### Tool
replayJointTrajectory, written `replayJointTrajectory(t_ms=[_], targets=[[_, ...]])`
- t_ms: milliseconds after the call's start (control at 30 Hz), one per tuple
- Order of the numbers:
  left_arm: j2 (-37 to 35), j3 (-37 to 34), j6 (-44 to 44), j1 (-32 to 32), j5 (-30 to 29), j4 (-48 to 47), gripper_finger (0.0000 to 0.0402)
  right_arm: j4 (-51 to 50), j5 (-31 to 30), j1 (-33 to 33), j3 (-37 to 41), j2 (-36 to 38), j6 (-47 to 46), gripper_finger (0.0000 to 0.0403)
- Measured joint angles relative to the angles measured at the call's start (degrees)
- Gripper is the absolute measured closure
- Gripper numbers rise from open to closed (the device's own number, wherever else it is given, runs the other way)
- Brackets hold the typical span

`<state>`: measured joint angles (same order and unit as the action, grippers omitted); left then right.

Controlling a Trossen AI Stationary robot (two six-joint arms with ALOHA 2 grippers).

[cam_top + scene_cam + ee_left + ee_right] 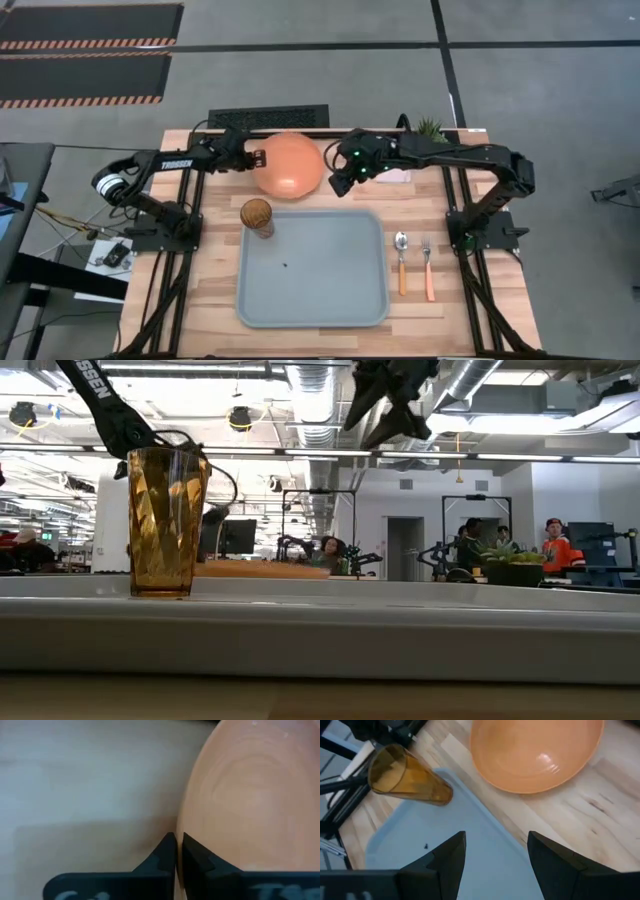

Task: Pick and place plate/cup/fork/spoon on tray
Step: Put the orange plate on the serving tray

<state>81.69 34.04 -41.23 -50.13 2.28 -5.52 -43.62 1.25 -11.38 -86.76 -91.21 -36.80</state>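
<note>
The orange plate lies on the wood table beyond the tray's far edge. My left gripper is shut on its left edge. The amber cup stands upright in the far left corner of the grey-blue tray. The spoon and the fork lie side by side on the table right of the tray, handles toward the near edge. My right gripper hangs open above the table at the plate's right side, over the tray's far edge, touching nothing. My left gripper pinches the plate's rim between its two fingers, at the plate's left edge. The fingers come slanting down from the table's left side. The plate appears to rest on the table.
A pale pink pad lies under my right arm, and a small plant stands at the far right. A dark grille sits at the table's far edge. People show in the room beyond the table in the low view.
</note>
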Motion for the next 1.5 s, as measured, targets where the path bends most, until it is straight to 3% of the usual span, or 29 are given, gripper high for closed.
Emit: replayJointTrajectory(t_ms=[400, 633, 833, 1033, 1267, 1500], targets=[[-6.3, 0.0, -6.2, 2.5, -0.1, 7.1, 0.0401, -5.1, -6.3, 0.2, 0.0, 7.3, 0.0, 0.0168], [-15.9, 0.0, -10.9, 4.5, -1.3, 11.2, 0.0401, -7.3, -8.5, 0.1, 0.0, 11.3, 0.2, 0.0168], [-25.1, 0.0, -8.7, 9.2, 0.3, 18.9, 0.0402, -9.0, -9.0, 0.1, 0.0, 13.7, 1.0, 0.0168], [-31.7, 0.1, -7.7, 15.9, 3.4, 22.0, 0.0401, -9.9, -9.0, 0.1, 0.0, 13.8, 2.0, 0.0168], [-35.4, 0.1, -7.0, 28.2, 6.1, 21.7, 0.0401, -10.2, -8.9, 1.2, 0.0, 13.7, 2.8, 0.0168], [-35.4, 8.1, -7.1, 42.1, 3.7, 2.6, 0.0401, -12.0, -9.2, 1.7, 0.0, 14.5, 2.8, 0.0168]])
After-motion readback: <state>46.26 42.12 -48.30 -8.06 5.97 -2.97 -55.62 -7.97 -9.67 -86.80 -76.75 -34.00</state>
